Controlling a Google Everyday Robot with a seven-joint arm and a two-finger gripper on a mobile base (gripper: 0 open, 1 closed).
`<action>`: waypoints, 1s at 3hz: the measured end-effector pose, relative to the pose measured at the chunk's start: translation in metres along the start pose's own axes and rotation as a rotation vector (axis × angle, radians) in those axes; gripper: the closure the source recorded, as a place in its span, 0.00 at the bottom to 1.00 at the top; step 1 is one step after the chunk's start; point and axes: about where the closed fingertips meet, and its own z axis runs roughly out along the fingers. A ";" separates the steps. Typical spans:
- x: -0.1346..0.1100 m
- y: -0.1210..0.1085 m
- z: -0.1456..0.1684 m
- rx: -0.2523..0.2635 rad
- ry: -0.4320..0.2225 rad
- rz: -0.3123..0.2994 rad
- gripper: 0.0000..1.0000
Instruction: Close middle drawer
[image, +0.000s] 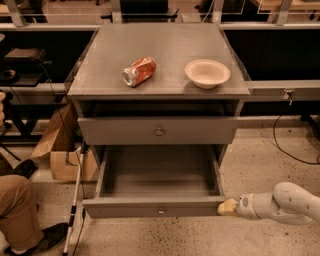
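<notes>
1. Standing pulled out toward the near side, the middle drawer (125, 207) is the lowest drawer visible in the grey table (165, 50). Its deep rectangular tray is exposed from above, and its flat, wide front panel carries one small round knob (161, 211) at the centre.
2. The tool (227, 206) sits low at the near right, level with that front panel. Its pale tip is touching or just beside the panel's right end. I cannot tell whether the tool is open or closed.
3. The white, rounded arm (285, 202) reaches in from the right edge of the scene, close above the floor, pointing left toward the drawer.
4. The upper drawer front (200, 131) lies directly above the open tray. It is pushed in level with the table's frame and has a like knob at its centre. A dark recess runs between it and the table top.
5. On the table top, a crushed red can (139, 71) lies on its side left of centre. A pale bowl (207, 73) stands upright right of centre, apart from the can.
6. To the left of the table, a cardboard box (60, 150) rests on the floor. A thin white stick (74, 200) slants just beside the drawer's left corner.
7. At the near left, a person's leg (20, 210) in brown trousers ends in a dark shoe.
8. A black cable (280, 145) trails across the speckled floor to the right of the table.
</notes>
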 end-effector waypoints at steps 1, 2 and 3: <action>-0.010 0.009 0.007 -0.009 -0.018 -0.002 1.00; -0.020 0.018 0.015 -0.018 -0.034 -0.002 1.00; -0.020 0.018 0.015 -0.018 -0.034 -0.002 1.00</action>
